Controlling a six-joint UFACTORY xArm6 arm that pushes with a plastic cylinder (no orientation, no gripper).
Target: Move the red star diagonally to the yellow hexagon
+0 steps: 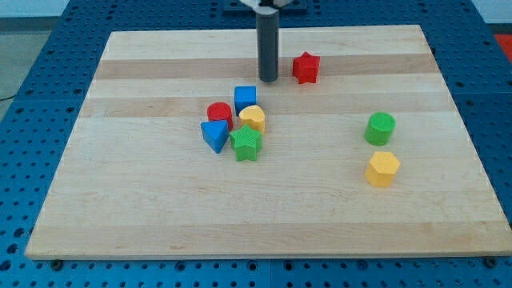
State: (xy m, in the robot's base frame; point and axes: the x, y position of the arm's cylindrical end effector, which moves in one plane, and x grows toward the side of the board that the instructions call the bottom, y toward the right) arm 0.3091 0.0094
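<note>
Rod's upper end cut off at view's top; no pincer, so no open/closed state. My tip (268,80) sits just left of red star (305,68), apart. Yellow hexagon (382,169) well to lower right.

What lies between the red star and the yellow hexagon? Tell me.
In the camera view, only bare board lies between the red star and yellow hexagon; the green cylinder sits just beside that line.

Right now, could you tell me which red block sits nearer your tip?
The red star, just right of my tip; the red cylinder sits lower, in the cluster.
</note>
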